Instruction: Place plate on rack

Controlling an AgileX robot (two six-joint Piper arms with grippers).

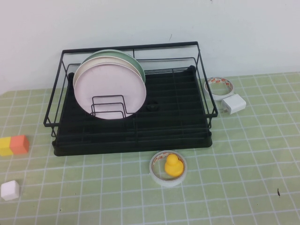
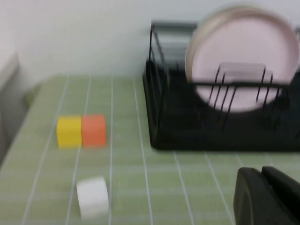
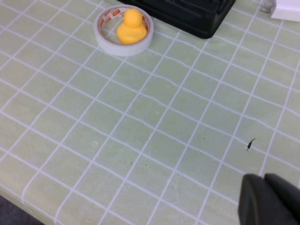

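The pale pink plate (image 1: 108, 89) is seen standing upright on edge in the black wire rack (image 1: 140, 126), at the rack's left end, held between the upright dividers. A cream-white plate (image 1: 80, 69) and a pale green plate (image 1: 133, 61) are stacked just behind it.

Neither arm is seen in the high view. The left gripper (image 2: 267, 197) is shown only as a dark edge in its wrist view, raised over the table (image 1: 243, 187) near the rack's left end; its fingers are closed. The right gripper (image 3: 269, 201) is likewise seen only as a dark corner, raised above bare table off the rack's front right; its fingers are closed too, and nothing is seen held.

A yellow duck (image 1: 172, 165) is seated inside a tape roll (image 1: 157, 173) in front of the rack.
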